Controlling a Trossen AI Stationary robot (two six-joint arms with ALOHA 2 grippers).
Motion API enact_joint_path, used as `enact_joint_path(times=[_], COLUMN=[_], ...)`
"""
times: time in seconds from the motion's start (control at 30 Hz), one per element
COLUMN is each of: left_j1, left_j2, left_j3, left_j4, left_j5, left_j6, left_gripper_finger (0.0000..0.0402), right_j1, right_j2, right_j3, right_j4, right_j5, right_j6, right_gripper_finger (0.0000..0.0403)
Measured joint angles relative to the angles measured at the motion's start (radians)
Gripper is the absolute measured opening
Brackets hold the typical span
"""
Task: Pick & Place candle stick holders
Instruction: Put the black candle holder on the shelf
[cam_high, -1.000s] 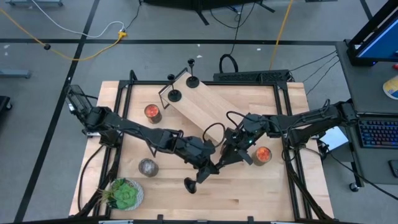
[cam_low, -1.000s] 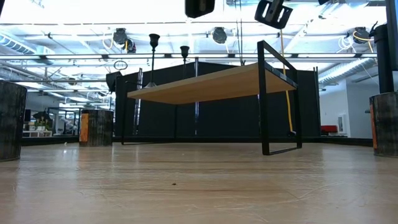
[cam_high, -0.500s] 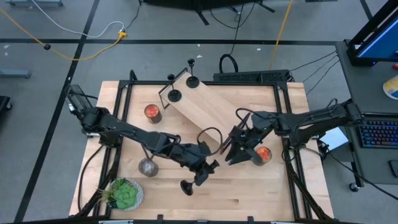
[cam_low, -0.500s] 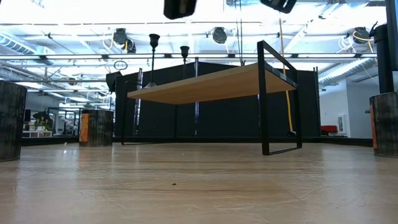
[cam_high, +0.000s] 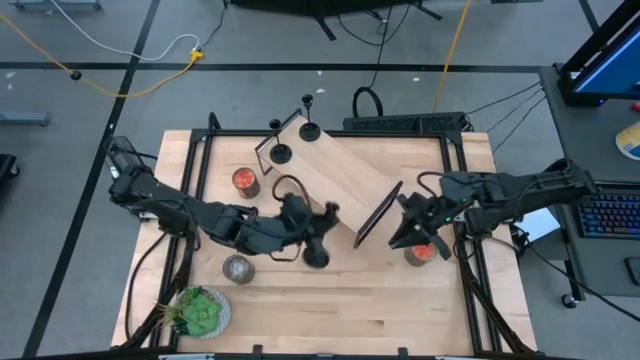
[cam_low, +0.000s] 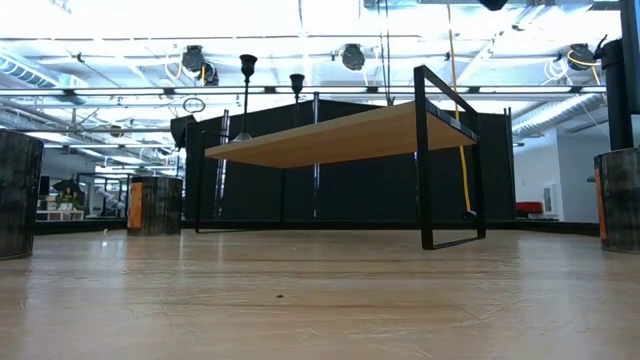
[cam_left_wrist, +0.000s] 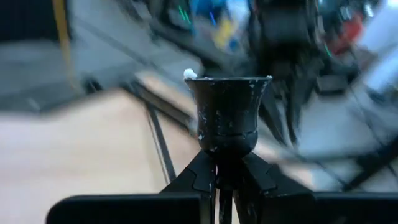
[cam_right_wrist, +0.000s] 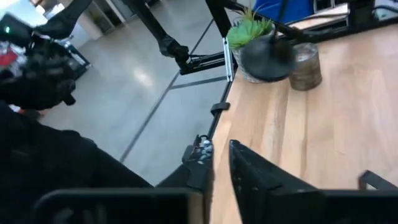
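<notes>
In the left wrist view, a small matte black candle stick holder (cam_left_wrist: 229, 115) is seen clamped by its thin stem in the left gripper (cam_left_wrist: 225, 180), cup upward, presumably for carrying to the raised light-wood shelf (cam_high: 335, 172). At centre right of the high view, the right gripper (cam_high: 412, 226) is held empty, jaws apparently narrowed. Upper centre, two more black holders (cam_high: 281, 152) are stood on the shelf.
</notes>
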Motion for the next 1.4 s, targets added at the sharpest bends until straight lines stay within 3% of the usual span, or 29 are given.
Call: enact_joint_path(times=[0.1, 0.2, 0.37, 0.6, 0.87, 1.1, 1.27, 1.4], left_j1=[0.017, 0.048, 0.136, 0.253, 0.324, 0.352, 0.309, 0.257], left_j2=[0.002, 0.016, 0.055, 0.131, 0.214, 0.219, 0.218, 0.219], left_j3=[0.000, 0.000, 0.000, 0.000, 0.000, 0.000, -0.001, -0.001], left_j4=[0.121, 0.230, 0.363, 0.388, 0.482, 0.495, 0.566, 0.559], left_j5=[-0.126, -0.204, -0.260, -0.201, -0.227, -0.218, -0.300, -0.441], left_j6=[0.152, 0.325, 0.493, 0.466, 0.504, 0.458, 0.485, 0.493], left_gripper_finger=[0.0028, 0.0028, 0.0028, 0.0028, 0.0028, 0.0028, 0.0028, 0.0028], right_j1=[0.000, 0.000, 0.000, -0.002, -0.042, -0.087, -0.121, -0.128], right_j2=[-0.040, -0.069, -0.090, -0.124, -0.185, -0.320, -0.463, -0.556], right_j3=[0.000, 0.000, 0.000, 0.000, -0.002, -0.106, -0.146, -0.166], right_j4=[-0.040, -0.077, -0.130, -0.234, -0.330, -0.331, -0.368, -0.457], right_j5=[0.002, 0.003, 0.023, 0.162, 0.262, 0.205, 0.082, 0.046], right_j6=[-0.046, -0.072, -0.120, -0.176, -0.221, -0.209, -0.236, -0.238], right_gripper_finger=[0.0006, 0.0006, 0.0002, 0.0001, 0.0001, 0.0000, 0.0000, 0.0000])
